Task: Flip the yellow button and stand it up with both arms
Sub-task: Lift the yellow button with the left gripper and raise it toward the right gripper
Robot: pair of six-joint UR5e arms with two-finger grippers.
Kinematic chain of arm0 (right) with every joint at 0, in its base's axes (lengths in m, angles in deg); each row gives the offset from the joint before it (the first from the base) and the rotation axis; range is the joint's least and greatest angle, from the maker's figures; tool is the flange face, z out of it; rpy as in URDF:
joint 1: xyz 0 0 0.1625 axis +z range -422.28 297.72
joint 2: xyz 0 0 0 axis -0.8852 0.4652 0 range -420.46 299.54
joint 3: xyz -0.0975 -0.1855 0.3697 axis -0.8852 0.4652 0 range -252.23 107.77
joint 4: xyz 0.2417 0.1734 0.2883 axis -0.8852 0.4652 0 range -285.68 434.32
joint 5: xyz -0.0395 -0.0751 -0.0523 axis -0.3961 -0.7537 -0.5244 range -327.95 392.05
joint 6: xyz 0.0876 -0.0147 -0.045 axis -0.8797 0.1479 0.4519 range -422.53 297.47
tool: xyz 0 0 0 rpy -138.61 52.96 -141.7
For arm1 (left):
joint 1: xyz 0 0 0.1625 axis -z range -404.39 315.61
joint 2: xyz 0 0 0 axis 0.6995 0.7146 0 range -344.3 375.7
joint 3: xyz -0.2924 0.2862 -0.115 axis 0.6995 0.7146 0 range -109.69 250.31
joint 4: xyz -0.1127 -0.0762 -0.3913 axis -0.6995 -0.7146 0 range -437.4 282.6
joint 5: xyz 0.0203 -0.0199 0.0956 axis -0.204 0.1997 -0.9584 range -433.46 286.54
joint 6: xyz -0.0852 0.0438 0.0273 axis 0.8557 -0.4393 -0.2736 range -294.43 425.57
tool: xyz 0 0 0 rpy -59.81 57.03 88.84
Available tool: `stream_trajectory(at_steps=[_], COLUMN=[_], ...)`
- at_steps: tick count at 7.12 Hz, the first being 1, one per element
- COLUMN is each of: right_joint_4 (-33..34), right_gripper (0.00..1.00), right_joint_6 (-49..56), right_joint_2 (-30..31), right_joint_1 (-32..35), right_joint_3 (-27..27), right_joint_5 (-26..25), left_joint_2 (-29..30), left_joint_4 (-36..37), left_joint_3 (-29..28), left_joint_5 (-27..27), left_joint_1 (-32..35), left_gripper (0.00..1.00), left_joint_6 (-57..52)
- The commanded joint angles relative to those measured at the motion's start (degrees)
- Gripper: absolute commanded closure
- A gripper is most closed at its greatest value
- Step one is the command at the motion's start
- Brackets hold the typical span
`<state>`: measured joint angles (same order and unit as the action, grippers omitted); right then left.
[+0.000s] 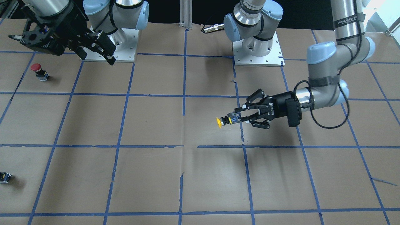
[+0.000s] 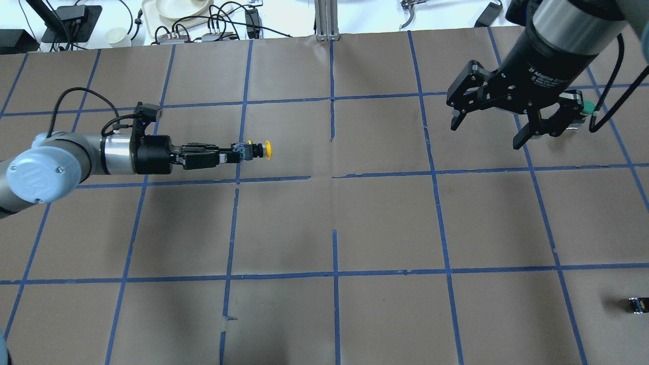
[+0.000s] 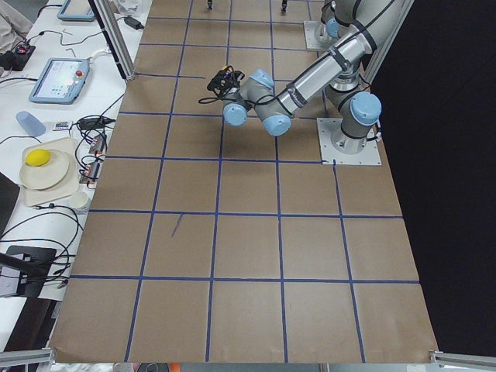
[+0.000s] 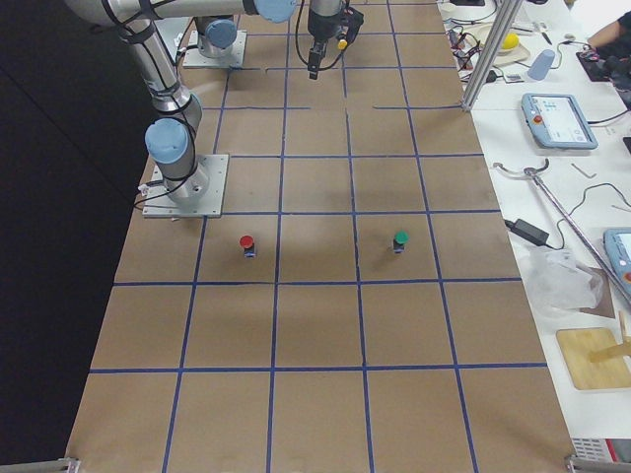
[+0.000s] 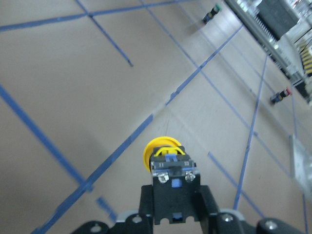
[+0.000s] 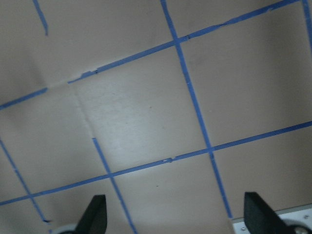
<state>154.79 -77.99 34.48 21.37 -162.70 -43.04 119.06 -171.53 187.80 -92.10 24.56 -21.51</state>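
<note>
The left arm's black two-finger gripper (image 2: 234,155) pinched the small yellow-capped push-button (image 2: 259,150) by its grey base. It held the button sideways above the brown paper-covered table with its blue tape grid (image 2: 385,223), cap pointing toward the middle. Well apart, the right arm's black gripper (image 2: 485,134) hung with fingers spread, partly hiding a green-capped button (image 2: 587,107). A red-capped button (image 1: 37,69) stood nearby. It was at the far right.

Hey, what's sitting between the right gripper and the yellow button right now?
Nothing: in the overhead view only brown paper with blue tape lines lies between the yellow button and the open right gripper.
</note>
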Motion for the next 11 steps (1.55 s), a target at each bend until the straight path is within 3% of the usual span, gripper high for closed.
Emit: stream_trajectory(at_steps=[1, 4, 5, 8, 11], right_joint_4=[0.0, 0.4, 0.3, 0.7, 0.6], right_gripper=[0.00, 0.00, 0.00, 0.01, 0.06], right_joint_6=[-8.1, -11.5, -11.6, -14.5, -15.8], right_joint_2=[0.1, -0.4, -2.4, -4.4, -4.2], right_joint_1=[-5.6, -5.5, -5.6, -5.7, -5.5], right_joint_3=[0.0, -0.5, -0.3, -0.3, -0.4], right_joint_5=[16.7, 26.1, 28.3, 30.4, 30.0], left_joint_2=[0.2, 1.1, 1.0, 0.5, 0.8], left_joint_4=[0.1, 0.8, 0.9, 1.1, 1.1], left_joint_3=[4.8, 4.9, 4.9, 3.5, 2.7], left_joint_5=[21.3, 47.1, 51.6, 57.9, 57.9], left_joint_1=[11.0, 25.8, 29.4, 33.6, 33.8], left_gripper=[0.89, 0.89, 0.89, 0.89, 0.89], left_joint_6=[0.9, 0.9, 0.7, 0.7, 0.7])
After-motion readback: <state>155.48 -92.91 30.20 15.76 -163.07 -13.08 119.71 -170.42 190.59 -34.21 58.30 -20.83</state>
